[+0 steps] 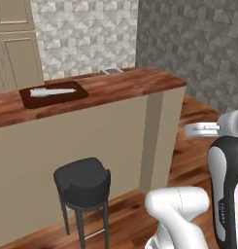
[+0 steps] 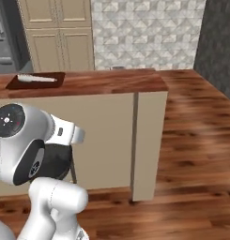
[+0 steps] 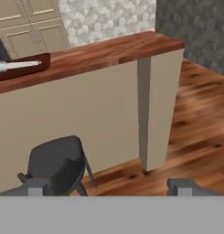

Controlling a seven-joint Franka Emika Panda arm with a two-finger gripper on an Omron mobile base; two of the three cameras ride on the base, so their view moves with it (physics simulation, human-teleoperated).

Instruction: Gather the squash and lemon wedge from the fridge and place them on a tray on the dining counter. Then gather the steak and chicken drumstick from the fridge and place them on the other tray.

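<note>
The dining counter (image 1: 120, 85) (image 2: 111, 80) (image 3: 104, 50) runs across in front of me, a reddish wood top on a beige base. On its left part lies the other tray (image 1: 53, 94) (image 2: 36, 80) (image 3: 22, 66), dark brown, with a pale long thing (image 1: 52, 91) on it. A grey slice of the fridge (image 2: 4, 42) stands far left, behind the counter. My gripper (image 3: 111, 187) is open, with nothing between its fingertips (image 3: 35, 187), and hangs well short of the counter, facing its beige side. The squash, lemon wedge, steak, chicken drumstick and blue tray are out of view.
A black stool (image 1: 83, 182) (image 3: 56, 162) stands against the counter's near side, low and left of the gripper. Beige cabinets (image 2: 60, 42) and a tiled wall lie beyond. Open wooden floor (image 2: 196, 140) stretches right of the counter's end.
</note>
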